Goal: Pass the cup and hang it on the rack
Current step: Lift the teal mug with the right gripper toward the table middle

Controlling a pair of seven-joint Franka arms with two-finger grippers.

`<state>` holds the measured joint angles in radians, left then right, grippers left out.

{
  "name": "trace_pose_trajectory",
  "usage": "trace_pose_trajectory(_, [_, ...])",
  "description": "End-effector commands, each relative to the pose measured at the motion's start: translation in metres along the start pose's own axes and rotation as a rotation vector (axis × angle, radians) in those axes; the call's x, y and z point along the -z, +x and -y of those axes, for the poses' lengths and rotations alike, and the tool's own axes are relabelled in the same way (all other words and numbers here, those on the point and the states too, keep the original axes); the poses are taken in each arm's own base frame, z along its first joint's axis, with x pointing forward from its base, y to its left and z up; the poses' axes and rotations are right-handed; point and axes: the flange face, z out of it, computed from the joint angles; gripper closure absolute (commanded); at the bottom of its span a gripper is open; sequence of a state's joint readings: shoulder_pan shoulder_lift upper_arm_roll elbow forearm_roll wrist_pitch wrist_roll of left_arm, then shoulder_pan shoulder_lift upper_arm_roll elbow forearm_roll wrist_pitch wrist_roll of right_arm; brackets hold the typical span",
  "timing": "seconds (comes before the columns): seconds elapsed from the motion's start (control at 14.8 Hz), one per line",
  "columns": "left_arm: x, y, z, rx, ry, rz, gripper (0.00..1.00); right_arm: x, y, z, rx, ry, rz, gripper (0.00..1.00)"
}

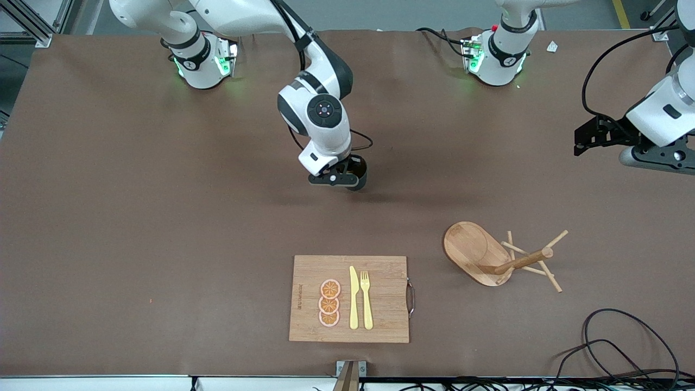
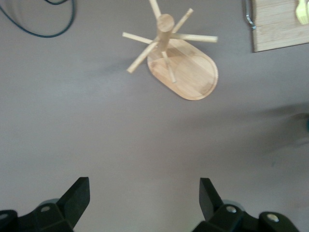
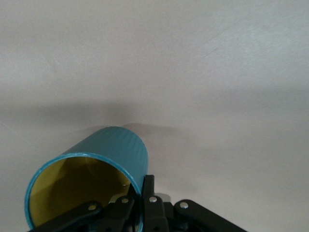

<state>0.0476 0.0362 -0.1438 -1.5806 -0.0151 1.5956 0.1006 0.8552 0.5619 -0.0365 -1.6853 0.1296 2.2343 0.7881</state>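
Note:
The teal cup point(image 3: 113, 152), yellow inside, hangs tilted in my right gripper point(image 3: 140, 186), whose fingers pinch its rim wall, one inside and one outside. In the front view the right gripper point(image 1: 341, 178) holds the cup point(image 1: 359, 172) over the middle of the table. The wooden rack point(image 1: 478, 252) stands on its oval base toward the left arm's end, nearer the front camera than the cup. It also shows in the left wrist view point(image 2: 186, 67). My left gripper point(image 1: 585, 138) is open and empty in the air over the left arm's end of the table; its wide-apart fingers point(image 2: 77, 198) show above bare table.
A wooden cutting board point(image 1: 380, 282) with orange slices point(image 1: 329, 303), a yellow knife and a fork lies near the front edge; its corner shows in the left wrist view point(image 2: 280, 29). Black cables point(image 1: 624, 347) lie at the front corner by the left arm's end.

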Motion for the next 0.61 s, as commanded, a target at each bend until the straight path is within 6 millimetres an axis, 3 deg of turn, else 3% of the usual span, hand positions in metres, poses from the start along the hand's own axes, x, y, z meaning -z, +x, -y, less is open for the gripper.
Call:
trace_pose_trajectory(0.0, [0.004,0.002,0.0,0.006,-0.062,-0.011,0.0,-0.015,-0.008,0.016,0.002,0.002,-0.026,0.99])
trace_pose_trajectory(0.27, [0.005,0.002,-0.011,0.076,-0.055,-0.01,0.0,-0.033,-0.013,0.021,0.041,-0.015,-0.052,0.95])
trace_pose_trajectory(0.34, [0.006,0.003,-0.013,0.108,-0.055,-0.01,0.0,-0.032,-0.012,0.021,0.057,-0.024,-0.061,0.84])
trace_pose_trajectory(0.41, [0.006,0.003,-0.023,0.134,-0.055,-0.009,0.0,-0.032,-0.011,0.02,0.063,-0.03,-0.066,0.49])
trace_pose_trajectory(0.47, [0.007,0.003,-0.036,0.15,-0.057,-0.01,0.0,-0.032,-0.009,0.019,0.066,-0.032,-0.066,0.0])
trace_pose_trajectory(0.54, [0.007,0.003,-0.044,0.16,-0.056,-0.008,0.0,-0.03,-0.006,0.017,0.088,-0.039,-0.072,0.0])
